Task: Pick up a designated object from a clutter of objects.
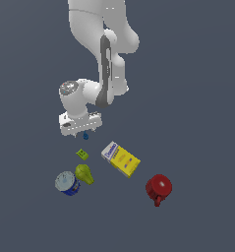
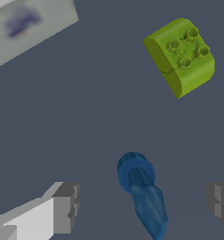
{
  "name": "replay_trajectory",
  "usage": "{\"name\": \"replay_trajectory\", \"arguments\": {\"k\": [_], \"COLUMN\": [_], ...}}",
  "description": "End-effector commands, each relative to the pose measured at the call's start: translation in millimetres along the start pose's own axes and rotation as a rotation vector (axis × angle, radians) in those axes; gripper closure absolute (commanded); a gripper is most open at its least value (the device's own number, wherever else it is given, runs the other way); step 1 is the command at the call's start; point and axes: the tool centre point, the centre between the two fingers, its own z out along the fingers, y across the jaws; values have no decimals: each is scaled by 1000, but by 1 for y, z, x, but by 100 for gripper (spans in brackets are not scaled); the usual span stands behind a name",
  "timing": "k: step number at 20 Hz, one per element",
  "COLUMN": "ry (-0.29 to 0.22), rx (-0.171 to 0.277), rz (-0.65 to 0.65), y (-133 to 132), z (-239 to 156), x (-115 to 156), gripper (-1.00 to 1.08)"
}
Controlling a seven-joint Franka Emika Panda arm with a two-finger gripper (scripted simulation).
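Note:
The designated object is a tiny dark-blue, slim, drop-like piece (image 1: 85, 136), just under the hand in the exterior view. In the wrist view the blue piece (image 2: 142, 192) lies between my two fingers, with a gap to each side. My gripper (image 1: 83, 132) is open and hangs right over it; in the wrist view the gripper (image 2: 144, 205) shows one grey finger pad (image 2: 66, 206) on one side and another finger pad (image 2: 220, 200) on the other. Neither pad touches the piece.
A small green studded tile (image 1: 82, 154) (image 2: 181, 55) lies close by. A yellow-green pear-like lump (image 1: 84, 173), a blue-and-white can (image 1: 67, 183), a yellow-and-white box (image 1: 120, 159) (image 2: 29, 26) and a red mug (image 1: 158, 188) lie further toward the front.

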Motion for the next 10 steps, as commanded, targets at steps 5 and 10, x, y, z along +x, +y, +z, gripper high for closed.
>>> {"name": "replay_trajectory", "arguments": {"k": [5, 10], "ry": [1, 1], "rx": [0, 0], "rz": [0, 0], "y": [0, 0], "z": [6, 6], "x": [0, 0], "gripper": [108, 108]}}
